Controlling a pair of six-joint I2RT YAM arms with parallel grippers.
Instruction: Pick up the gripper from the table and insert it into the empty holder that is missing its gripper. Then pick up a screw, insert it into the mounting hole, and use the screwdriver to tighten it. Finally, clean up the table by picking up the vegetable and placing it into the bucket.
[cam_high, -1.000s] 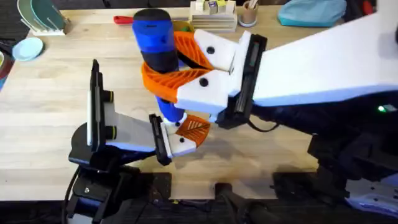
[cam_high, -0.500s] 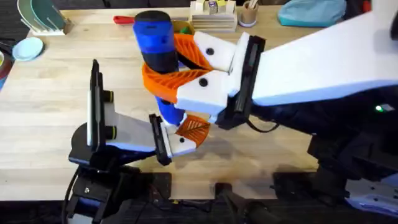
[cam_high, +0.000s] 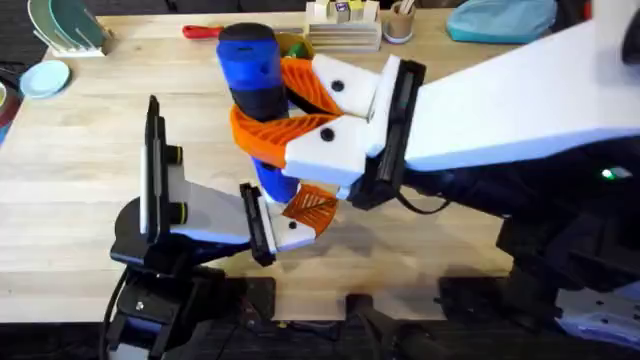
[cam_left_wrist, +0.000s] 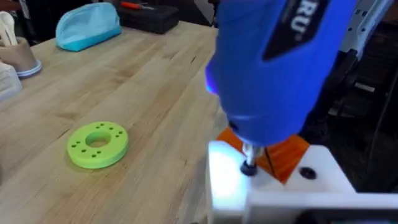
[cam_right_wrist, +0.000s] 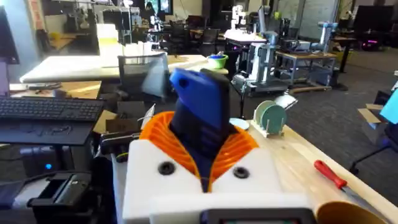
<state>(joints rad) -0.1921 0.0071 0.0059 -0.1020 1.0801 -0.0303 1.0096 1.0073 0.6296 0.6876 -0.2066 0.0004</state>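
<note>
- Two arms over the wooden counter (cam_high: 90, 190), taken here around one landmark, the screwdriver (cam_high: 250, 75).
- Right end effector (cam_high: 275, 110) reaching in from the lower-right side, orange ribbed fingers (cam_high: 262, 138) pressed against the screwdriver's body on both sides; same pinch seen in the right wrist view (cam_right_wrist: 199, 149), blue body (cam_right_wrist: 200, 118) wedged between the orange pads.
- Screwdriver held upright, black cap uppermost in the overhead view, bit end pointing down.
- Left end effector (cam_high: 300, 215) directly beneath the screwdriver, white block with an orange finger piece (cam_high: 310, 207) fitted at its tip; spread or pressed together: cannot tell.
- In the left wrist view, screwdriver's steel bit (cam_left_wrist: 249, 163) resting on a dark screw head in the white block (cam_left_wrist: 273, 193), orange piece (cam_left_wrist: 283, 152) just behind it.
- Green disc with holes (cam_left_wrist: 97, 144) flat on the counter, well apart from the screwdriver.
- Slim red-handled tool (cam_high: 198, 31) lying on the counter just beyond the screwdriver's cap.
- Light blue pouch (cam_high: 500, 18) far off at the counter's back edge.
</note>
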